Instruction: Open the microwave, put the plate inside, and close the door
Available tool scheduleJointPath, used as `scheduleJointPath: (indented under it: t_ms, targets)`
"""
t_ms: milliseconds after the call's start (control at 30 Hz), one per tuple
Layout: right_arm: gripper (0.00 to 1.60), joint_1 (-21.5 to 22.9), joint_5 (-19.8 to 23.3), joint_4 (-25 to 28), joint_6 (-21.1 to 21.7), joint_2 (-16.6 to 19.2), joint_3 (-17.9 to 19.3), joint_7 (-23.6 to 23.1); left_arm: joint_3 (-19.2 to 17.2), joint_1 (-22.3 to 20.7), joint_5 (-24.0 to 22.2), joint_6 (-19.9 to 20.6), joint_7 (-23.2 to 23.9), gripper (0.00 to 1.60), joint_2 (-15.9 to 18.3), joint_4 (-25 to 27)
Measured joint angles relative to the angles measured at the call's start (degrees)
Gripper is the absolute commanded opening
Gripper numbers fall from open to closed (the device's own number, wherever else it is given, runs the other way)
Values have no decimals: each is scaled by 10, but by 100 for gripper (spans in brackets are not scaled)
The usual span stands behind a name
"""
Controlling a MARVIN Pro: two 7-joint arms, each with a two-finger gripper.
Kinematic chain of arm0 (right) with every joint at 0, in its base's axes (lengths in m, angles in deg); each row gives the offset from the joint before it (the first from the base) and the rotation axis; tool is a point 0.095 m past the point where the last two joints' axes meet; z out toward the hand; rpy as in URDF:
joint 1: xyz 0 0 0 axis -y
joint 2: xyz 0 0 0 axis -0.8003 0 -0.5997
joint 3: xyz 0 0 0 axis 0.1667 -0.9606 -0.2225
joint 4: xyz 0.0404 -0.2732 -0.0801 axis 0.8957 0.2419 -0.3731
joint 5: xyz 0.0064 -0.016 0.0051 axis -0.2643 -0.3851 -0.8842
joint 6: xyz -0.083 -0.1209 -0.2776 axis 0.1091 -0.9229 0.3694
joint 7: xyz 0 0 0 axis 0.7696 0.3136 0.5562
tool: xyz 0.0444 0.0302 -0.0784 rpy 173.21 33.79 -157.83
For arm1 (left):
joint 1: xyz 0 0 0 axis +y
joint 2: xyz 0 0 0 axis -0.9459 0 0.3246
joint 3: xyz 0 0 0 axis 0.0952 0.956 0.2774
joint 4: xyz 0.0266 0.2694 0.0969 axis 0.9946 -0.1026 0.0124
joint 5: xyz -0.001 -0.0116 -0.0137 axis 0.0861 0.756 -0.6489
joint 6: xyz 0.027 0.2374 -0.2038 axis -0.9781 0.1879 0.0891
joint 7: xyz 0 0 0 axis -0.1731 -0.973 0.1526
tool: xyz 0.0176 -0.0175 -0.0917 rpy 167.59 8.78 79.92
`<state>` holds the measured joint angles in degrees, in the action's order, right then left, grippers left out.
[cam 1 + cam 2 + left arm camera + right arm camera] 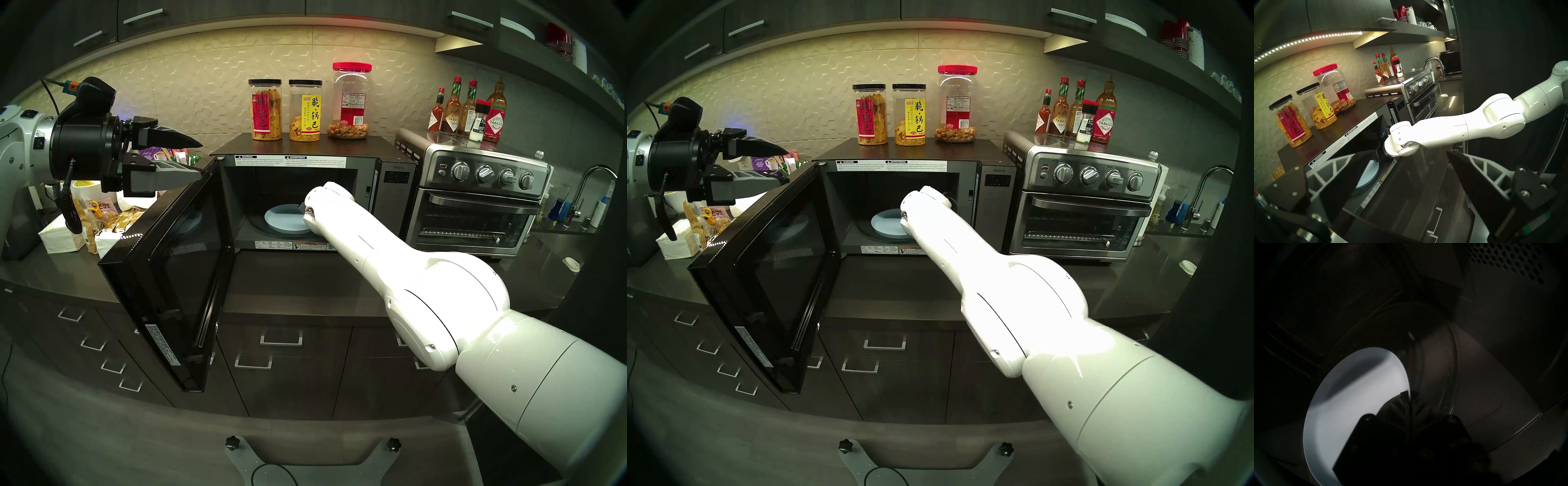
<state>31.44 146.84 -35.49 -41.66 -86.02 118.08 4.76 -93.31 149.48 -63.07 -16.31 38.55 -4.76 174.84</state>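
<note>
right gripper [1409,395] pinching pale round plate [1356,387] rim inside microwave [393,190]; glossy door [176,258] hanging open, left gripper [200,157] spread beside it.

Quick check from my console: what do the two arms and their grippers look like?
Both arms are glossy white rounded links with small screws; the right arm shows thin dark seams at its joints. The left arm ends in a silver ring and a black drum-shaped wrist, with a black cable and an orange-teal plug on top. The left gripper has black brackets and long tapered dark fingers on pale ribbed backs. The right gripper looks black.
</note>
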Motion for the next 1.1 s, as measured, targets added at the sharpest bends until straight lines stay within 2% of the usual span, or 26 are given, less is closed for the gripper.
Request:
scheduleJointPath:
  t_ms: [67,133,367,467,600,767,800,833,967,1033,1100]
  targets:
    - [56,3,-2,-7,-1,-2,1,-2,0,0,1,0,0,160,-1,0]
    - [65,5,-3,-12,-2,-4,1,-4,0,-1,1,0,0,160,-2,0]
    - [66,10,-9,-22,-4,-9,1,-9,0,-2,3,0,1,160,-4,0]
    - [73,10,-11,-22,-4,-10,1,-10,0,-2,4,0,1,160,-4,0]
    - [72,10,-16,-20,-4,-10,-1,-11,0,-3,4,0,2,160,-5,1]
    - [87,8,-21,-6,-4,-10,-5,-9,0,-4,5,0,2,160,-5,1]
    - [82,7,-22,-3,-4,-10,-6,-9,0,-4,6,0,3,160,-5,1]
    - [85,7,-22,-2,-4,-10,-6,-9,0,-4,6,0,3,160,-5,1]
    - [118,3,-24,12,-3,-7,-8,-1,0,-5,6,0,3,160,-5,1]
    - [117,0,-25,22,-2,-4,-8,4,0,-5,7,0,3,160,-5,1]
    - [109,-2,-26,31,-1,-1,-9,9,0,-5,7,0,3,160,-5,1]
